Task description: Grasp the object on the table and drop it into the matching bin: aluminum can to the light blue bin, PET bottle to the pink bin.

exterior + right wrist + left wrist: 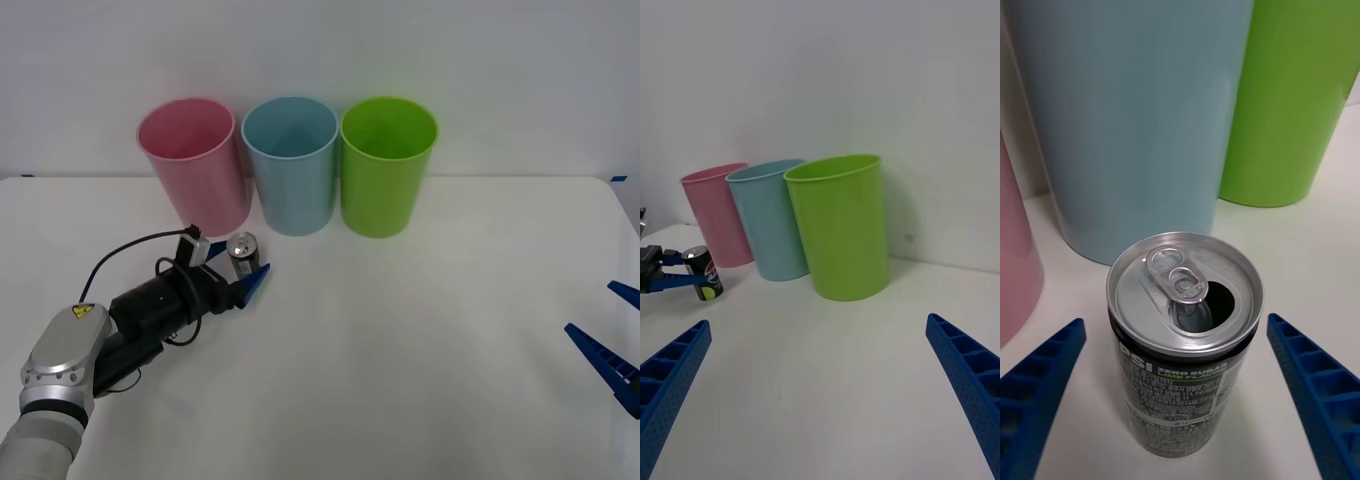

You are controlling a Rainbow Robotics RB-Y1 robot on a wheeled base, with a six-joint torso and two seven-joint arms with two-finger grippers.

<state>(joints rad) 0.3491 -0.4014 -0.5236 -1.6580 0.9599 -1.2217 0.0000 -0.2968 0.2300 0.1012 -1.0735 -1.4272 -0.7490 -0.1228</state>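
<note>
Dark can (243, 255) stands upright on the white surface (400, 340), at 6 o'clock from the pink bin (195, 160) and blue bin (291, 160). Left tool (240, 268) straddles it, fingers wide, not touching. Left wrist view shows its opened tab. Right tool (610, 340), wide and cut off, waits at 3 o'clock.

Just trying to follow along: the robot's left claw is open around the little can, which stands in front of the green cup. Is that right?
Not quite. The can stands before the pink bin and light blue bin, as the front view shows. The left gripper is indeed open around it.
</note>
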